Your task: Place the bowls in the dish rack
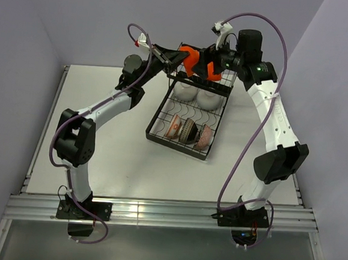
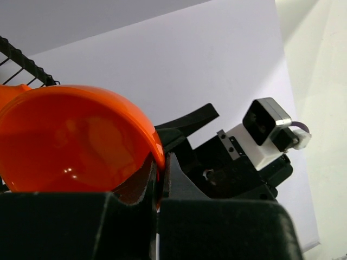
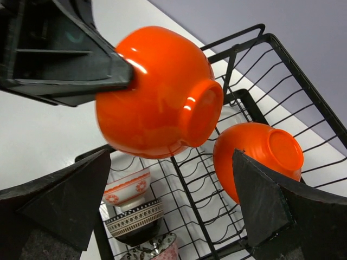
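Orange bowl: rim pinched in left gripper, above far end of dish rack.
Right gripper: spread wide, empty.
Risk: glossy rim slipping, striking racked orange bowl.

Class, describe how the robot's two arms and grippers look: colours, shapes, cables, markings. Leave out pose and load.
Both the left arm and the right arm have white links and bulky black joints. A purple cable loops along each. The right arm shows a small green light. The left gripper and the right gripper are black, with wedge-shaped fingers.
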